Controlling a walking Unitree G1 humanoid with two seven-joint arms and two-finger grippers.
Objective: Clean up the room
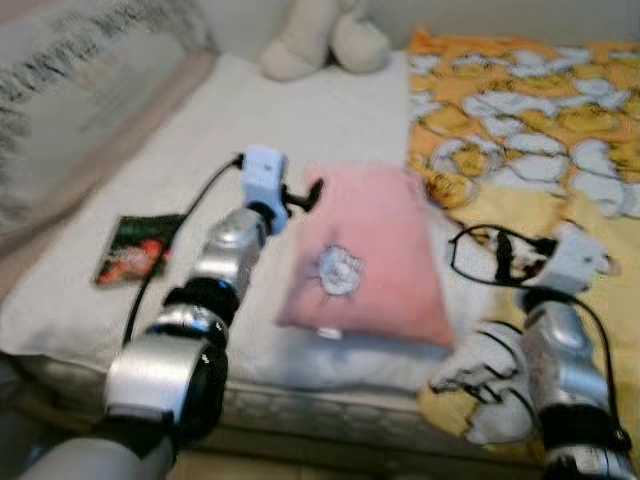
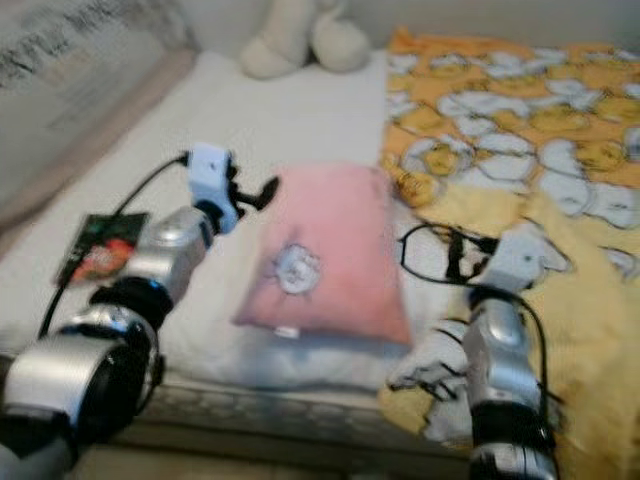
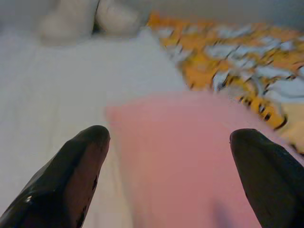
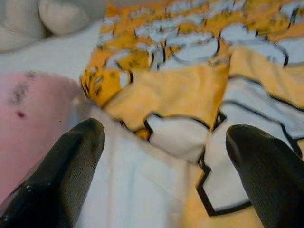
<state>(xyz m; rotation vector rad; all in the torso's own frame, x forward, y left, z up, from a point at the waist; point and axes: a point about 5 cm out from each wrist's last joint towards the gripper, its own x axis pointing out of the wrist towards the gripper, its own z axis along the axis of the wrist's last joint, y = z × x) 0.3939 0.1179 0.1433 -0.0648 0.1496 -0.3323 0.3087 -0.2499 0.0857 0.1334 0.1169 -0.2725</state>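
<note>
Head views: pink pillow (image 1: 365,255) lies mid-bed on white sheet (image 1: 300,120), w/ yellow patterned blanket (image 1: 530,110) just right of it, plush toy (image 1: 325,40) at far end, dark booklet (image 1: 135,248) near left edge of bed.

Left wrist view: left pincer (image 3: 173,156) spread wide, hanging by pillow's far left corner, fingers apart from the fabric.

Right wrist view: right pincer (image 4: 166,156) also spread, over blanket's folded edge beside pillow; blanket's black-outlined white shapes show close up.
</note>
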